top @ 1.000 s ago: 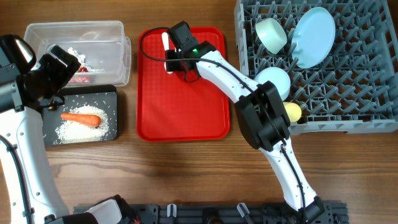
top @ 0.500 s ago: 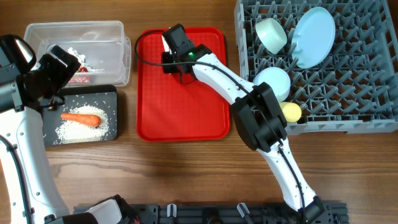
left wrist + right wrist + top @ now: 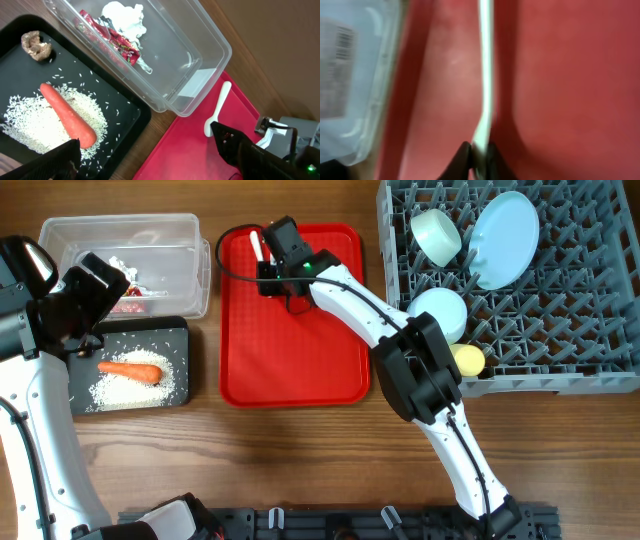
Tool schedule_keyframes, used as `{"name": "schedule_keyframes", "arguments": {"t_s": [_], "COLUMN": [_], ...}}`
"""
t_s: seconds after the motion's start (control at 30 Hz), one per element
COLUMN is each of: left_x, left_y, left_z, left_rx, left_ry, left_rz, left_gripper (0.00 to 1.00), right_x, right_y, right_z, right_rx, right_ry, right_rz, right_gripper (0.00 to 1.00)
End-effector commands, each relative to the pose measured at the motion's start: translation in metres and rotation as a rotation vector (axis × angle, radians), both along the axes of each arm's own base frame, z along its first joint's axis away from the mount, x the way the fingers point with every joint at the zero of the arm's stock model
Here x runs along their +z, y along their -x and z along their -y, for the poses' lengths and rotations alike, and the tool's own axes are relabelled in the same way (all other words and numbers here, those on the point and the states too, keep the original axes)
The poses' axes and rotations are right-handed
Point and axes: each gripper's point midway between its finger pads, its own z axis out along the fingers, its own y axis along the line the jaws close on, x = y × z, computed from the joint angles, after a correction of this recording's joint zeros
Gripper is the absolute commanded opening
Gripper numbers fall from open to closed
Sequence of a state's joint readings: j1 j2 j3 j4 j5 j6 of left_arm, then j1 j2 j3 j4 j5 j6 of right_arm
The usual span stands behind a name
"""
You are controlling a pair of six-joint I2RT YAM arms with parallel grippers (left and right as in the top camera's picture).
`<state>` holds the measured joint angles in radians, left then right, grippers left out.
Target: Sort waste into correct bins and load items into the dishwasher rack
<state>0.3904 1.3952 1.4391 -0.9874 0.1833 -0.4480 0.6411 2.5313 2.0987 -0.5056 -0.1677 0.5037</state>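
The grey dishwasher rack fills the worktop's far right and holds a pale blue plate, two mint bowls and a yellow cup at its near edge. The flat red tray lies left of it. Further left, the clear tub contains a red-and-white wrapper and white tissue. The black tray beside it carries a carrot, rice and a brownish lump. The white spoon lies at the red tray's far left corner, with the right claw pinched tight on its bowl end. The left claw hangs wide apart and empty over the black tray.
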Motion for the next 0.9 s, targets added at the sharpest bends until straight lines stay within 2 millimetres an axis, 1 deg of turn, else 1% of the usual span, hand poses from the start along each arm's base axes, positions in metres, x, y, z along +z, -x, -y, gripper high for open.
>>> {"name": "schedule_keyframes", "arguments": {"t_s": [0.0, 0.13, 0.2, 0.27, 0.3, 0.43, 0.53, 0.6, 0.67, 0.7, 0.73, 0.77, 0.83, 0.87], "left_x": [-0.001, -0.001, -0.001, -0.001, -0.001, -0.001, -0.001, -0.001, -0.001, -0.001, -0.001, -0.001, -0.001, -0.001], "left_y": [0.0, 0.0, 0.0, 0.0, 0.0, 0.0, 0.0, 0.0, 0.0, 0.0, 0.0, 0.0, 0.0, 0.0], "left_z": [-0.003, -0.003, -0.003, -0.003, -0.003, -0.003, -0.003, -0.003, -0.003, -0.003, -0.003, -0.003, -0.003, -0.003], "left_rx": [0.012, 0.012, 0.012, 0.012, 0.012, 0.012, 0.012, 0.012, 0.012, 0.012, 0.012, 0.012, 0.012, 0.012], "left_ry": [0.002, 0.002, 0.002, 0.002, 0.002, 0.002, 0.002, 0.002, 0.002, 0.002, 0.002, 0.002, 0.002, 0.002], "left_rz": [-0.003, -0.003, -0.003, -0.003, -0.003, -0.003, -0.003, -0.003, -0.003, -0.003, -0.003, -0.003, -0.003, -0.003], "left_gripper": [1.0, 1.0, 1.0, 1.0, 1.0, 1.0, 1.0, 1.0, 1.0, 1.0, 1.0, 1.0, 1.0, 1.0], "right_x": [-0.056, -0.057, -0.055, -0.048, -0.04, -0.019, 0.005, 0.034, 0.069, 0.083, 0.103, 0.129, 0.171, 0.187], "right_y": [0.022, 0.025, 0.026, 0.026, 0.025, 0.02, 0.018, 0.018, 0.019, 0.02, 0.023, 0.027, 0.035, 0.039], "right_z": [0.011, 0.012, 0.014, 0.016, 0.019, 0.027, 0.028, 0.034, 0.043, 0.049, 0.058, 0.07, 0.09, 0.098], "right_rx": [0.015, 0.024, 0.024, 0.036, 0.046, 0.063, 0.095, 0.103, 0.114, 0.108, 0.101, 0.098, 0.09, 0.085], "right_ry": [0.071, 0.065, 0.071, 0.078, 0.087, 0.127, 0.128, 0.123, 0.114, 0.112, 0.109, 0.108, 0.103, 0.099], "right_rz": [-0.111, -0.133, -0.14, -0.132, -0.117, -0.063, -0.02, 0.009, 0.038, 0.042, 0.051, 0.069, 0.103, 0.12], "right_gripper": [0.04, 0.04, 0.04, 0.04, 0.04, 0.04, 0.04, 0.04, 0.04, 0.04, 0.04, 0.04, 0.04, 0.04]}}
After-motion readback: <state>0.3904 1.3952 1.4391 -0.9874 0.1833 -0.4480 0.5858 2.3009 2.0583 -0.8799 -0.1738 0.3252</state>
